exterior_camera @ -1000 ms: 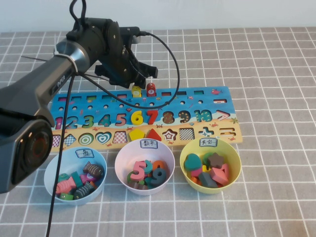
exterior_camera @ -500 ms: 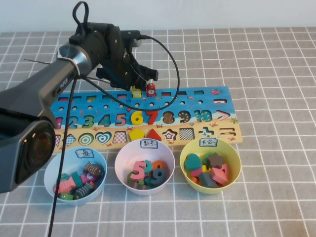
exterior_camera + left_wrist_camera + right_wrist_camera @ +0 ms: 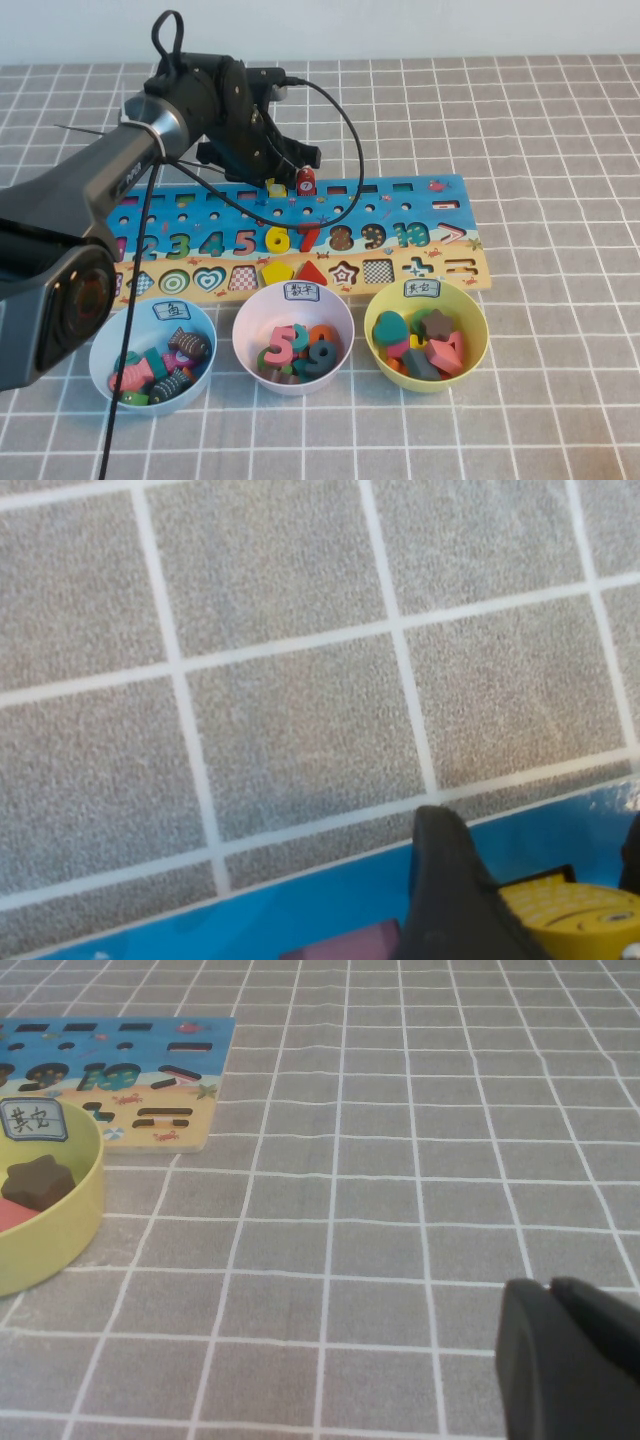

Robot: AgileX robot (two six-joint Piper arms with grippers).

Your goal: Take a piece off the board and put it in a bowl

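Note:
The yellow fish piece [image 3: 274, 187] stands in its slot on the blue upper part of the board [image 3: 400, 215], next to a red fish piece [image 3: 306, 180]. My left gripper [image 3: 275, 178] is low over the yellow fish, open, one finger on each side of it. In the left wrist view the fish [image 3: 570, 915] sits between the dark fingers [image 3: 450, 900], close against one of them. The pale blue bowl [image 3: 100, 345] is at the front left, holding several fish pieces. My right gripper [image 3: 560, 1305] is out of the high view, shut and empty above bare table.
A pale pink bowl [image 3: 240, 325] of numbers and a yellow-green bowl [image 3: 478, 320] of shapes stand in front of the board. The yellow-green bowl [image 3: 60, 1230] and the board's end [image 3: 110, 1070] show in the right wrist view. The left arm's cable loops over the board.
My left gripper has lowered over the yellow fish, which is now partly hidden by the fingers. The right arm has not moved.

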